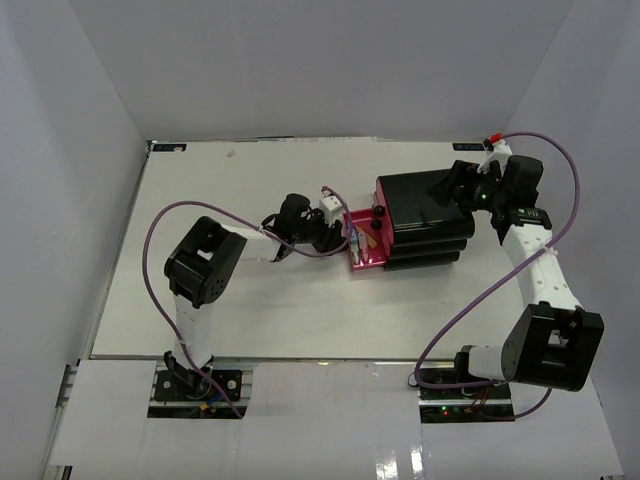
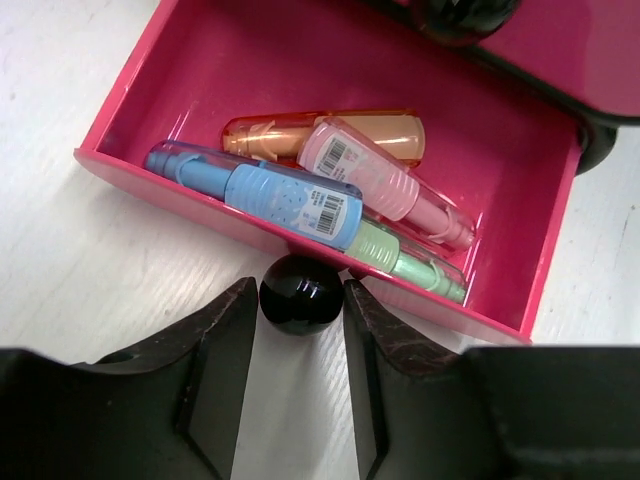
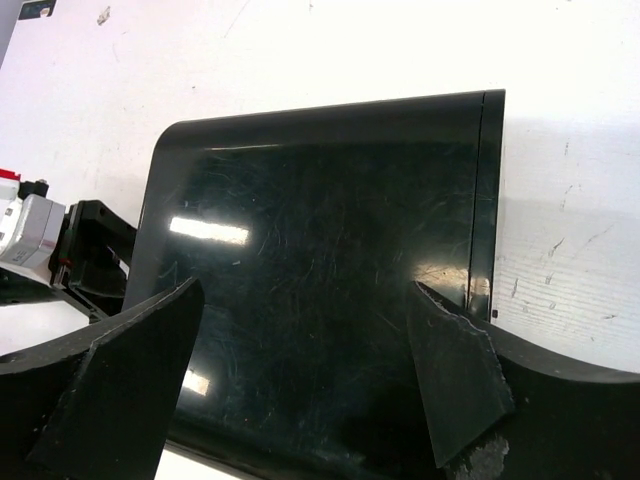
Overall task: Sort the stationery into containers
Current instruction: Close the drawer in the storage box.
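The stationery [image 2: 300,205] lies in the open drawer [image 2: 300,60], which juts from the 9 o'clock side of the black cabinet [image 1: 425,205] in the overhead view. Four capped pieces are heaped together in it. An orange one [image 2: 270,135] sits at 12 o'clock of the heap and a pink one [image 2: 370,170] lies slanted across the middle. A blue one [image 2: 190,170] rests along the front wall towards 9 o'clock, and a green one [image 2: 405,265] is tucked at 5 o'clock. They lean on each other and on the front wall, probably because they were dropped in rather than laid out.

The left tool [image 2: 300,300] sits at the drawer's 6 o'clock edge in its own camera, one finger on each side of the round black knob [image 2: 300,293]. Both fingers [image 2: 225,340] are still closing on the knob, so it is not yet gripped. Gripping the knob will give the arm a handle on the drawer, and with the pens inside, sliding it home looks like the step in hand.

The right tool [image 3: 305,300] is at about 2 o'clock on the cabinet's top, jaws wide apart and holding nothing, its fingers over the glossy lid. My guess is that it is there to steady the cabinet so it does not skid across the white surface [image 1: 250,180] when the drawer moves.
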You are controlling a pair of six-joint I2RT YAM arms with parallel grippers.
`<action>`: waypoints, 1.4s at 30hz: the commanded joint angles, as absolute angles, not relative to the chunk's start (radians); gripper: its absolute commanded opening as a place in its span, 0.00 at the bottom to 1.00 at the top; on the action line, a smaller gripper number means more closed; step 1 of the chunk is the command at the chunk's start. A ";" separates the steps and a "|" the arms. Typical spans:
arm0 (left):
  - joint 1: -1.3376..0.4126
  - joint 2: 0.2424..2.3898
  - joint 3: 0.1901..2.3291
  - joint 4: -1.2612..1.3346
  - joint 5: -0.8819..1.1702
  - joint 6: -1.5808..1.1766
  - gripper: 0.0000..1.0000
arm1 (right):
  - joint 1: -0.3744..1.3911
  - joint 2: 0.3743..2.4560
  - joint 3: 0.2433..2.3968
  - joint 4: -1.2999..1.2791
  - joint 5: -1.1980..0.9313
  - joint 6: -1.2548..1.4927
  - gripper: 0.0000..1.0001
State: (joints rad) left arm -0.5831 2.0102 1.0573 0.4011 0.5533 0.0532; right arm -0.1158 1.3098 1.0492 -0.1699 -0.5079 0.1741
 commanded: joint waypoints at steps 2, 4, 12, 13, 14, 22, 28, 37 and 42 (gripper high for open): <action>-0.612 2.009 1.127 0.446 0.604 0.078 0.49 | -0.117 1.325 1.028 -0.186 -0.529 0.179 0.87; -0.626 2.017 1.149 0.456 0.609 0.081 0.48 | -0.117 1.327 1.026 -0.186 -0.529 0.178 0.86; -0.658 2.092 1.230 0.500 0.615 0.052 0.47 | -0.117 1.328 1.011 -0.178 -0.541 0.181 0.86; -0.660 2.101 1.238 0.508 0.618 0.043 0.47 | -0.117 1.328 1.009 -0.178 -0.541 0.181 0.86; -0.663 2.121 1.256 0.517 0.623 0.035 0.47 | -0.117 1.330 1.006 -0.176 -0.543 0.181 0.86; -0.689 2.195 1.313 0.623 0.623 -0.032 0.47 | -0.117 1.336 1.008 -0.170 -0.545 0.183 0.86; -0.689 2.233 1.318 0.731 0.632 -0.112 0.47 | -0.115 1.342 1.002 -0.160 -0.551 0.190 0.86; -0.686 2.119 1.194 0.750 0.563 -0.087 0.70 | -0.115 1.301 1.038 -0.146 -0.543 0.173 0.88; -0.670 1.990 1.105 0.712 0.499 -0.083 0.88 | -0.115 1.246 1.103 -0.140 -0.508 0.150 0.93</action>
